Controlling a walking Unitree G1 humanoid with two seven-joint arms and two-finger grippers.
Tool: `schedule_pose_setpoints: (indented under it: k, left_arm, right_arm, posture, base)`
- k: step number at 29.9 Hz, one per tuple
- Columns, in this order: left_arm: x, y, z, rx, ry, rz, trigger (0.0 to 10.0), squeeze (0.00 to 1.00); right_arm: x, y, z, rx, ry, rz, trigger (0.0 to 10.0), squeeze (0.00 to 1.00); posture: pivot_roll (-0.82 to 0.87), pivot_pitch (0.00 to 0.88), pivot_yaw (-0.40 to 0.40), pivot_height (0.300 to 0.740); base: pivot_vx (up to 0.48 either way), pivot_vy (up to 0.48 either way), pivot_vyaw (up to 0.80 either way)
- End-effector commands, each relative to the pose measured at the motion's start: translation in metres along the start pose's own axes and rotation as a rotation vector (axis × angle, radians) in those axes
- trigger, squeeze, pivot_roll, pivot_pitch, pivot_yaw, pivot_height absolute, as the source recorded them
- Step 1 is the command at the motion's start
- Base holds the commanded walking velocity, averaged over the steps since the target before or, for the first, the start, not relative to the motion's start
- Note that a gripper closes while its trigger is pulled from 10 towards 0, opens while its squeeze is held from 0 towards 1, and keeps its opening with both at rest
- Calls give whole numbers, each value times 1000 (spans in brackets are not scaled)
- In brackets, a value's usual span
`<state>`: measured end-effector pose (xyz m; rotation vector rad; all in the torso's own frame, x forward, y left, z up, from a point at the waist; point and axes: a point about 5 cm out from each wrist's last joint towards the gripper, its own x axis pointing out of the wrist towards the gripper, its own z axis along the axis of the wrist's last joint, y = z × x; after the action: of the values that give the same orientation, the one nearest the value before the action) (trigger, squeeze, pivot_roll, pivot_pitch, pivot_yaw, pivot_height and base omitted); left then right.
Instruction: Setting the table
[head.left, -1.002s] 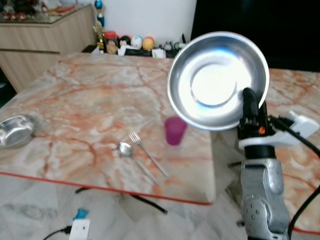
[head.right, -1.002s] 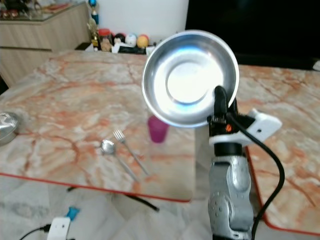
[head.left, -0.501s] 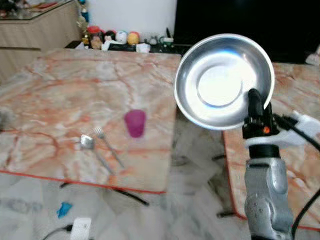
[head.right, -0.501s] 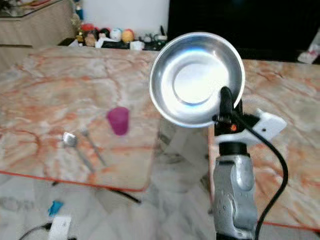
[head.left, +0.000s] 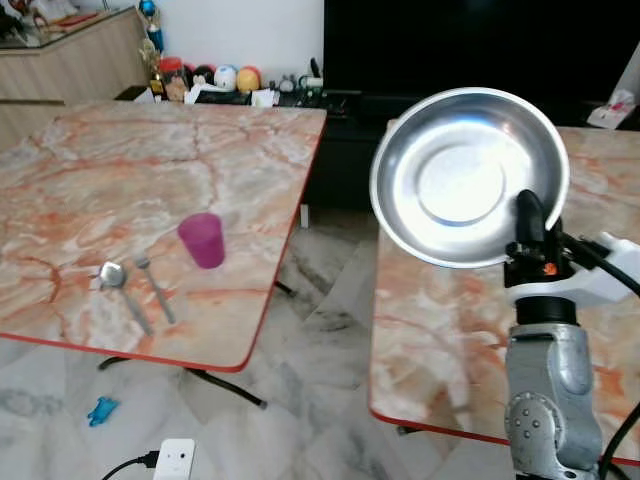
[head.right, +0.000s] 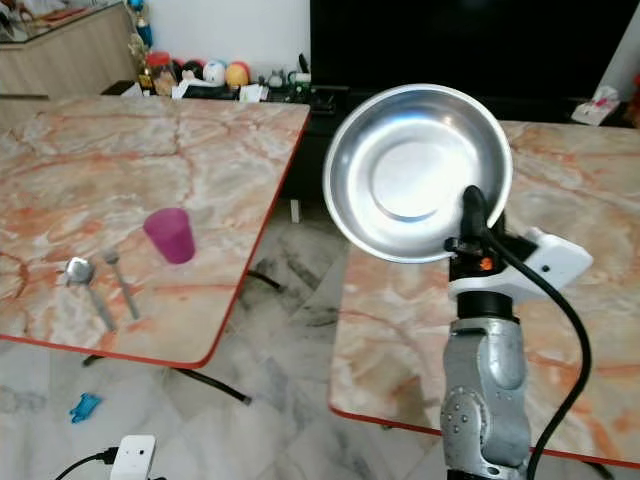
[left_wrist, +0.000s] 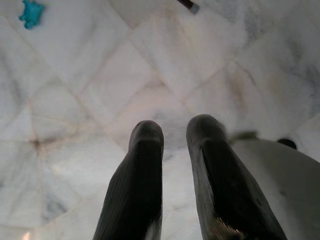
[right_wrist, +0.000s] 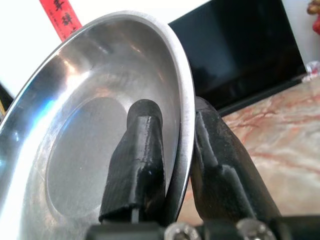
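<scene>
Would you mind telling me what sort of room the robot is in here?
Probably a home dining area: marble-patterned tables, a fork, spoon and pink cup laid out, tiled floor.

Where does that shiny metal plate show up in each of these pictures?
Left eye view: the metal plate is right of centre, held upright by the right gripper.
Right eye view: just right of centre, upper half.
Left wrist view: floor tiles beyond the left gripper; no plate.
Right wrist view: close up, its rim clamped between the fingers.
Shared landmark: pink cup.
</scene>
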<state>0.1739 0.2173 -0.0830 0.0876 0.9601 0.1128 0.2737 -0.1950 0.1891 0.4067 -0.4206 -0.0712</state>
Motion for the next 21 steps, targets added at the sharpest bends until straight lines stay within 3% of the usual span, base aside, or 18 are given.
schedule_pose_setpoints:
  k: [1,21]
  left_arm:
    - [-2,6,-8,5,28,15,10000,0]
    - [-1,5,-7,20,23,4,10000,0]
  right_arm:
    - [3,11,1,17,-9,37,10000,0]
    - [1,8,-5,9,12,18,10000,0]
  posture:
    - [25,14,4,740]
    - [27,14,6,740]
  base:
    - [0,-319,0]
    - [0,-319,0]
